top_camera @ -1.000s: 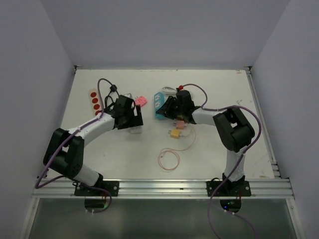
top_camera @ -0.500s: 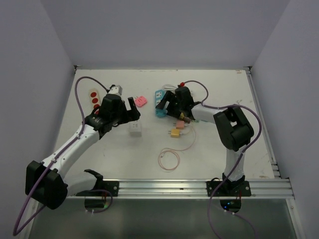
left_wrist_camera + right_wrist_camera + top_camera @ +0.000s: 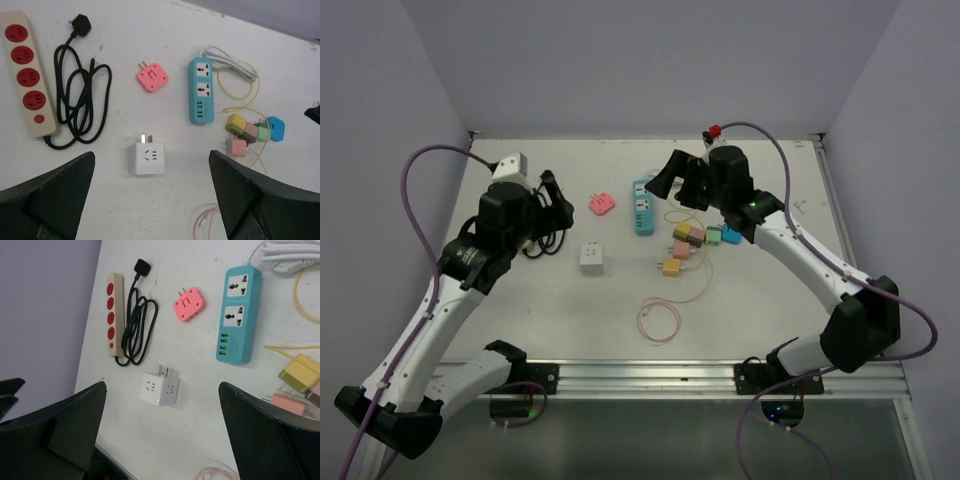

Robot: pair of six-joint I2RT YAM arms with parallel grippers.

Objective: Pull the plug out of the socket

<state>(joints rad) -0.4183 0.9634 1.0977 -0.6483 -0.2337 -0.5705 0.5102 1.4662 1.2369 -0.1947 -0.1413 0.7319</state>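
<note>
A blue socket strip [image 3: 642, 207] lies flat at the back middle, and nothing is plugged into it [image 3: 202, 90]. Just right of it sits a cluster of small coloured plugs [image 3: 698, 237] on thin yellow wire, with one more plug [image 3: 671, 266] in front. A white cube socket adapter [image 3: 591, 258] lies alone with its prongs bare [image 3: 147, 157]. My left gripper [image 3: 552, 205] hangs high above the table's left side, open and holding nothing [image 3: 152, 200]. Raised over the strip's far end, my right gripper [image 3: 677, 185] is open and holds nothing [image 3: 162, 435].
A pink adapter [image 3: 152, 77] lies left of the blue strip. A cream strip with red sockets [image 3: 25, 75] and its coiled black cable [image 3: 80, 110] lie at the far left. A thin pink cable loop [image 3: 660, 320] rests toward the front. White walls enclose the table.
Both arms have lifted up and away from the table. The left gripper has come off the white cube. The right gripper has opened and risen from the plugs beside the blue strip.
</note>
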